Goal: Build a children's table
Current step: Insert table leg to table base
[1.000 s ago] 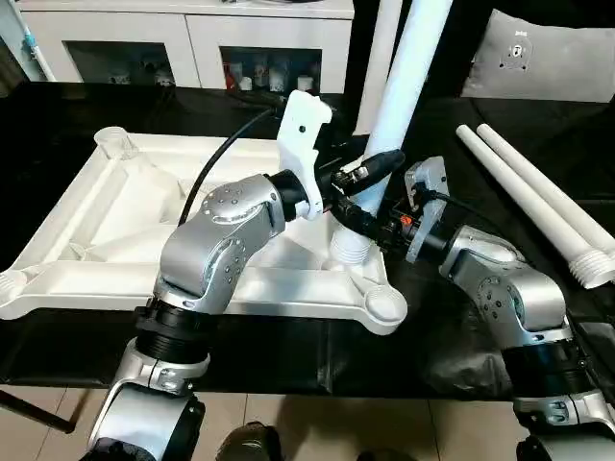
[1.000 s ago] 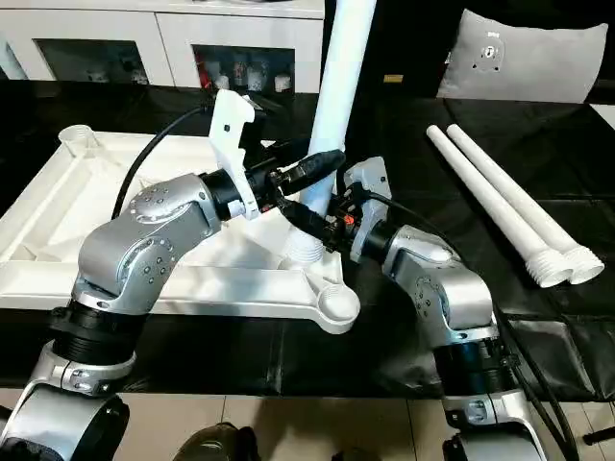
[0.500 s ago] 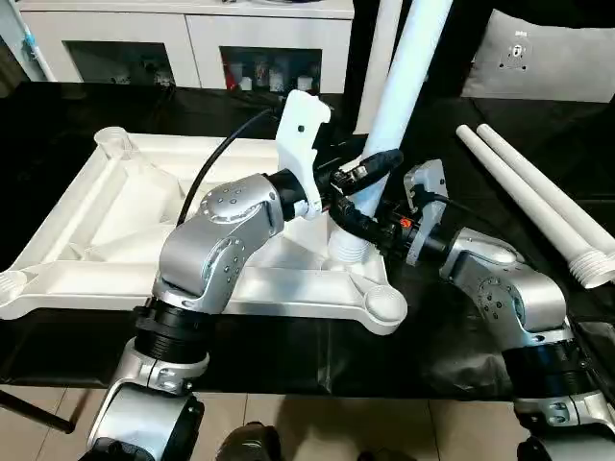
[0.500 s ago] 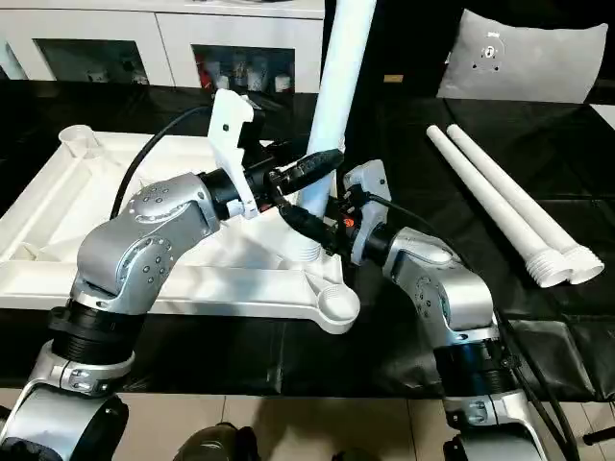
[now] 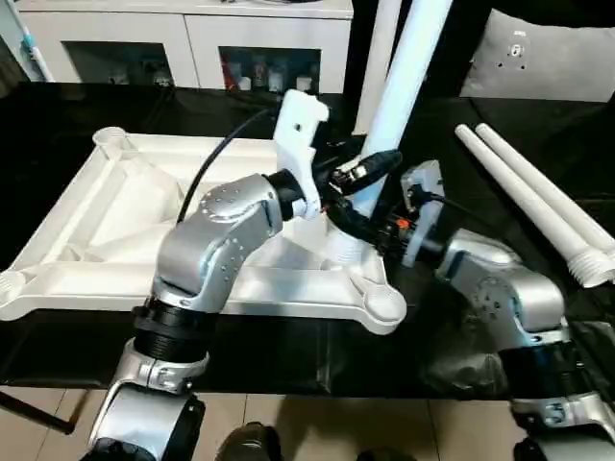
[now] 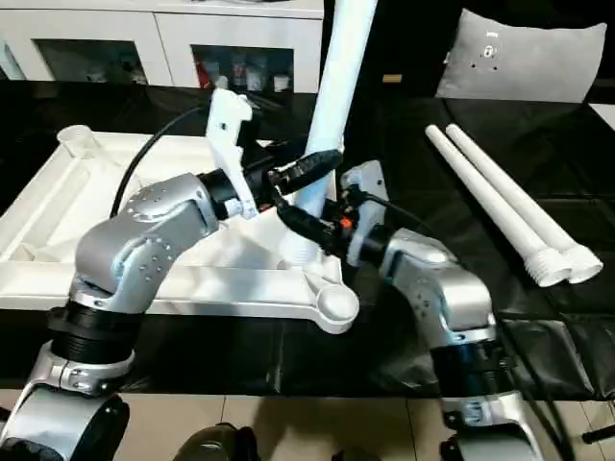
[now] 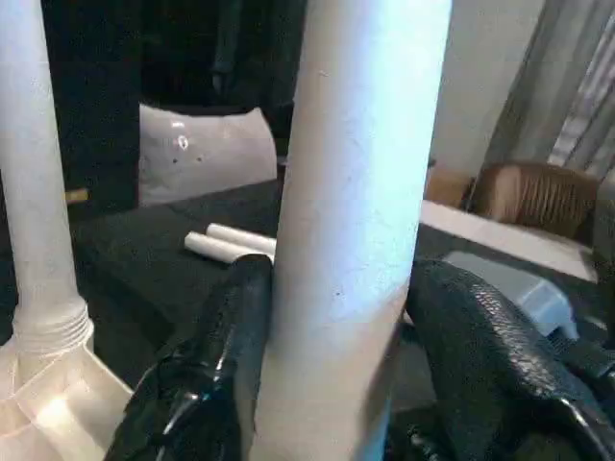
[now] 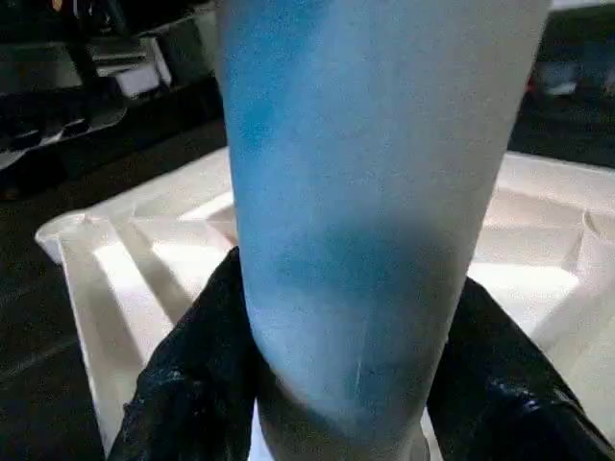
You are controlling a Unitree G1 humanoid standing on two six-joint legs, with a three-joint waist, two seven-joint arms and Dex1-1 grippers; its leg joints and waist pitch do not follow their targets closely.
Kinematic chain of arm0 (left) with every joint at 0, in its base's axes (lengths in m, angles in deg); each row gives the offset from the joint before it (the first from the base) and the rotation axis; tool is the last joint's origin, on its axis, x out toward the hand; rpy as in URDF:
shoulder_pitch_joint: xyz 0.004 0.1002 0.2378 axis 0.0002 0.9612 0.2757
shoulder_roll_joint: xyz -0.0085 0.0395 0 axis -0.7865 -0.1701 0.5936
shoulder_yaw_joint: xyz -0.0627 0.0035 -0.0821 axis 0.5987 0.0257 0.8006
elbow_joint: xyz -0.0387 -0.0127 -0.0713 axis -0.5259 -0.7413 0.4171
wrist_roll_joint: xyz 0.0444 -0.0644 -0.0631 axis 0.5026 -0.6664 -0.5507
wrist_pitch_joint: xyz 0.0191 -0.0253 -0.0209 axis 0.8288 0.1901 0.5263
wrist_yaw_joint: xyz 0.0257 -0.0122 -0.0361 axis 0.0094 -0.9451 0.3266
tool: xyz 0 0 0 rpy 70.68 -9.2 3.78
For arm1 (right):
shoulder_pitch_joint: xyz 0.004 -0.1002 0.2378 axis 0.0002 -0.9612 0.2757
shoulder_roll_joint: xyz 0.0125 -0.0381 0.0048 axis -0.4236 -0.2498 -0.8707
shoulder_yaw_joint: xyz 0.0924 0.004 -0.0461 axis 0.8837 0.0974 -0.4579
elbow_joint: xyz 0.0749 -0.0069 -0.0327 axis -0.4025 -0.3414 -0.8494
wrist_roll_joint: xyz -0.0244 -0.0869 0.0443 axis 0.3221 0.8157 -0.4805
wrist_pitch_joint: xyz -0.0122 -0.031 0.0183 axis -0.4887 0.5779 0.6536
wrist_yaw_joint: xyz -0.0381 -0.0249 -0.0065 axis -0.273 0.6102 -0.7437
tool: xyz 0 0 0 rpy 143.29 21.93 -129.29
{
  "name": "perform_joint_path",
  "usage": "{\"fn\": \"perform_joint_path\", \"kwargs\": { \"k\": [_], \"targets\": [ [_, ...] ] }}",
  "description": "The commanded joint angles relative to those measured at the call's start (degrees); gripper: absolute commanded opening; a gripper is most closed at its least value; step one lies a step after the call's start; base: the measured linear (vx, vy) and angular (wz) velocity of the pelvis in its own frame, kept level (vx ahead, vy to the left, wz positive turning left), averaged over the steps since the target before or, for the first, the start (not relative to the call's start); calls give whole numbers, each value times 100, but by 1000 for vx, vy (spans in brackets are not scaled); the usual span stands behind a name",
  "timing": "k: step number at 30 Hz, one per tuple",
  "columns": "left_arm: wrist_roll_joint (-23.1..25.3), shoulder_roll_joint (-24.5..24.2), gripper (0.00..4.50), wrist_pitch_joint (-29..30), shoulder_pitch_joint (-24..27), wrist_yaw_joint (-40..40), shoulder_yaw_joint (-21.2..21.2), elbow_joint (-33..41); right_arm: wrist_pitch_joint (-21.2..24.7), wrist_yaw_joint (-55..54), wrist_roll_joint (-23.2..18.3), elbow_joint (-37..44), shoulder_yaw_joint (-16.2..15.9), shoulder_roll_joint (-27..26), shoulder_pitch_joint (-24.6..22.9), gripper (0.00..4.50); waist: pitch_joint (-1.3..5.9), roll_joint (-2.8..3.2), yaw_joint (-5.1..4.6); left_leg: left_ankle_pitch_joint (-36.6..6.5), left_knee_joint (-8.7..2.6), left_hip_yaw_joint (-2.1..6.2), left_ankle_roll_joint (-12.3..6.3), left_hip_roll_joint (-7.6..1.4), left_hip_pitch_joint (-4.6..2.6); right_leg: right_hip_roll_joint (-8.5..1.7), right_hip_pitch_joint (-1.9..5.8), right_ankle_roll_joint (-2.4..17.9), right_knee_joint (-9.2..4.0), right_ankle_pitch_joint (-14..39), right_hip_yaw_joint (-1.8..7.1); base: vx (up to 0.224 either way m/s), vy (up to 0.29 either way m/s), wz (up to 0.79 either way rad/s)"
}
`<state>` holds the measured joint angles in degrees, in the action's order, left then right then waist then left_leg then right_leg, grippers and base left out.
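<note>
The children's table top (image 5: 125, 211) lies upside down on the black work table, ribs up. A white leg (image 5: 399, 86) leans a little, with its threaded collar over the ribs just inside the top's near right corner socket. My left gripper (image 5: 370, 173) reaches across to it, and in the left wrist view its fingers (image 7: 221, 365) hug the leg (image 7: 356, 192) on both sides. My right gripper (image 5: 370, 230) holds the same leg lower down, with both fingers (image 8: 192, 375) pressed on the leg (image 8: 365, 144). A second leg (image 5: 382, 48) stands upright behind.
Two loose white legs (image 5: 538, 206) lie side by side on the black table at the right. The near right corner socket (image 5: 384, 303) holds nothing. A white glass-door cabinet (image 5: 192, 38) and a grey cushion (image 5: 548, 58) stand at the back.
The right gripper's fingers have closed in on the leg. Both arms and the leg stay in nearly the same place; the picture has shifted slightly.
</note>
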<state>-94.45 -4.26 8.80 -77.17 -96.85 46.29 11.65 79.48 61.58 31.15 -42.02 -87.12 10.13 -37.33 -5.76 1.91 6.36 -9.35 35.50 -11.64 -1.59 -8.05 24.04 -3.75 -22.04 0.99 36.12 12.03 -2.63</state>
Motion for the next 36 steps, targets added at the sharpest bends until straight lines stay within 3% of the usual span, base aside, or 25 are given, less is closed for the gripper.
{"fn": "perform_joint_path", "kwargs": {
  "k": [1, 5, 10, 16, 20, 21, 23, 24, 25, 27, 29, 30, 31, 33, 35, 36],
  "targets": [
    [-208, 37, 285, 51, -66, -150, -21, 256, 33, -204, 24, -20, 207, 32, 51, 188, 553, -70, -14, -842, -417, 282, -19, -534, -250, -573, 170, 1240, -395, 708, 259, 0, 0, 0],
    [-407, 100, 304, 66, -41, -225, 60, 331, 31, -264, 147, -49, 138, 72, 67, 188, 546, -77, -8, -877, -431, 279, 60, -527, -248, -567, 171, 1205, -398, 746, 262, 0, 0, 0],
    [-1055, 252, 341, 308, 57, -481, 287, 589, -120, -296, 168, -36, 160, 24, 21, 188, 543, -94, -1, -835, -410, 267, 34, -516, -232, -598, 187, 1272, -401, 739, 267, 0, 0, 0],
    [-1385, 284, 401, 298, 135, -474, 590, 647, 260, -541, 91, 104, 227, 25, -53, 188, 526, -80, -24, -927, -429, 272, 31, -513, -242, -559, 179, 1186, -429, 933, 269, 0, 0, 0],
    [-1212, -340, 439, 270, 262, -821, 614, 698, 185, -986, 138, 66, 597, -7, -98, 188, 528, -48, -58, -1104, -467, 282, 211, -517, -271, -540, 153, 1052, -427, 1088, 270, 0, 0, 0],
    [-1167, -460, 439, 262, 299, -895, 592, 716, 224, -1053, 85, 72, 683, -23, -105, 188, 541, -11, -41, -1088, -463, 303, 248, -514, -282, -538, 138, 1012, -411, 1080, 264, 0, 0, 0],
    [-1027, -683, 443, 208, 366, -1022, 516, 736, 215, -1139, 145, 95, 717, 31, -113, 188, 543, -22, -72, -1068, -484, 288, 282, -512, -289, -513, 129, 991, -403, 971, 264, 0, 0, 0],
    [-757, -1036, 443, 144, 476, -1234, 282, 760, 187, -1174, 329, 189, 624, 173, -171, 188, 543, -8, -79, -1076, -485, 283, 316, -508, -293, -515, 131, 990, -404, 940, 267, 0, 0, 0],
    [-748, -1048, 443, 142, 480, -1241, 274, 761, 187, -1175, 335, 192, 621, 178, -173, 188, 536, -11, -86, -1091, -493, 283, 356, -508, -283, -512, 136, 951, -395, 945, 273, 0, 0, 0],
    [-269, -1464, 443, -93, 620, -1495, -129, 740, 122, -1033, 385, 338, 528, 290, -273, 188, 534, -14, -80, -1161, -499, 281, 382, -512, -291, -524, 133, 895, -405, 1009, 284, 0, 0, 0],
    [338, -1950, 443, -525, 776, -1839, -734, 632, -360, -1013, 603, 515, 468, 344, -399, 188, 537, -17, -69, -1199, -508, 300, 381, -523, -289, -547, 126, 851, -429, 1051, 288, 0, 0, 0],
    [368, -1979, 443, -551, 786, -1861, -770, 625, -396, -1013, 619, 527, 464, 347, -409, 188, 531, -17, -82, -1283, -519, 296, 421, -525, -285, -537, 111, 773, -412, 1165, 294, 0, 0, 0],
    [626, -2216, 443, -803, 908, -2157, -1152, 591, -585, -921, 649, 675, 445, 390, -515, 188, 533, -12, -86, -1332, -522, 297, 438, -526, -303, -550, 103, 763, -436, 1221, 303, 0, 0, 0],
    [720, -2284, 426, -923, 956, -2265, -1275, 580, -636, -907, 651, 731, 447, 399, -558, 188, 537, 10, -103, -1390, -531, 292, 489, -530, -317, -540, 99, 841, -421, 1167, 297, 0, 0, 0],
    [1111, -2491, 409, -1332, 1055, -2619, -1739, 431, -165, -660, 342, 1032, 441, 549, -736, 188, 522, 4, -104, -1468, -540, 298, 462, -533, -309, -540, 121, 902, -426, 1138, 307, 0, 0, 0],
    [1185, -2525, 405, -1381, 1063, -2678, -1838, 382, -200, -508, 268, 1086, 438, 583, -799, 188, 522, 5, -102, -1503, -540, 295, 463, -534, -307, -542, 121, 903, -417, 1150, 308, 0, 0, 0]
  ]
}}
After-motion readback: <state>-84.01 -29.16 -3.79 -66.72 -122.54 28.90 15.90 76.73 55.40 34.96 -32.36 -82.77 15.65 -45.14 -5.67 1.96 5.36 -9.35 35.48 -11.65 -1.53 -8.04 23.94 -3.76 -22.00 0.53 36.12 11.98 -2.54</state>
